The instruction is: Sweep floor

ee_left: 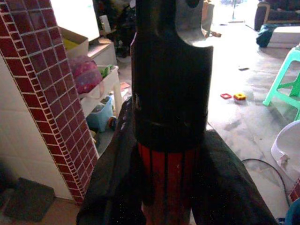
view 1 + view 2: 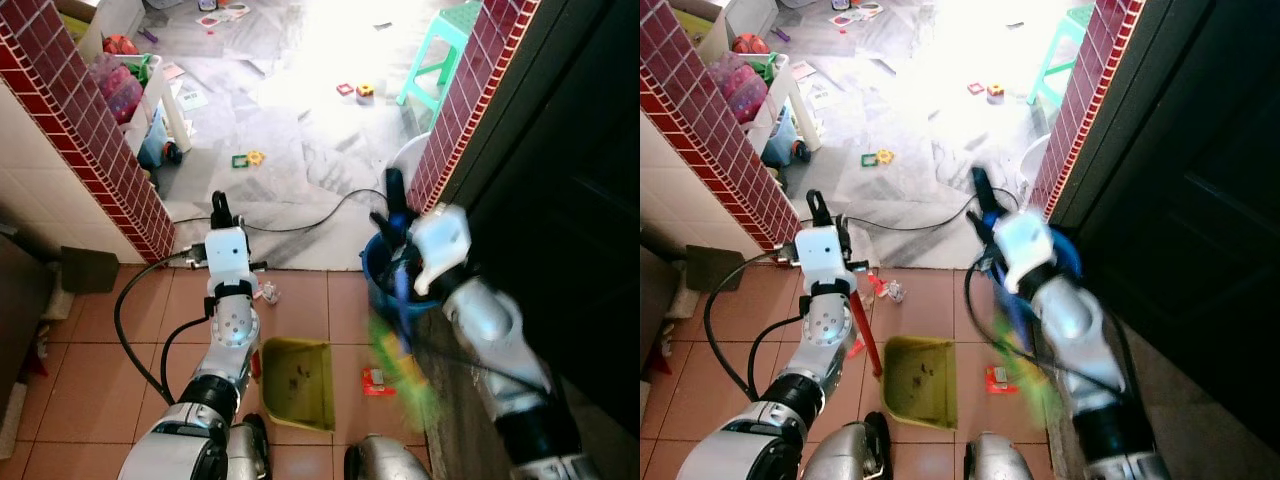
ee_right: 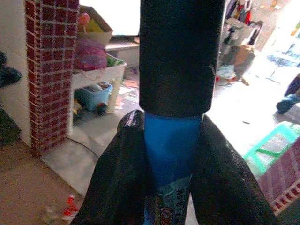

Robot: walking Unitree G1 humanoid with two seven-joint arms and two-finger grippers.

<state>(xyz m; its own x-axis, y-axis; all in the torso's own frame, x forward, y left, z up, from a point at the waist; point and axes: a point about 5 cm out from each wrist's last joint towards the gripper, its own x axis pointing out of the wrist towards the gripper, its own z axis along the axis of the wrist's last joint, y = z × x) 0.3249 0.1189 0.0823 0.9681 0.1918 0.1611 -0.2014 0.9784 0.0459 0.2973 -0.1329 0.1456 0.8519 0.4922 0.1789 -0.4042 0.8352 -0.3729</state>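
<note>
Olive-green plastic, your dustpan (image 2: 298, 382) sat on the terracotta floor tiles (image 2: 90, 370) just ahead of the robot's feet, its red handle (image 2: 864, 330) rising up to the left gripper (image 1: 171, 154), whose jaws were clamped on that ribbed red shaft below a black cap. Your broom (image 2: 405, 360), with its blurred green bristles low on the tiles and its blue shaft (image 3: 171, 150), was held by the right gripper (image 3: 171, 183), jaws closed around the blue shaft. A red wrapper (image 2: 374, 379) lay on the tiles between the dustpan and the bristles, and a crumpled scrap (image 2: 268, 292) lay nearer the doorway. A blue bucket (image 2: 378, 275) stood by the right brick pillar (image 2: 465, 95). A black cable (image 2: 300, 225) ran across the threshold. Beyond it, on the grey marble floor (image 2: 290, 110), you had scattered toys (image 2: 248, 158) and a green stool (image 2: 440, 55).
</note>
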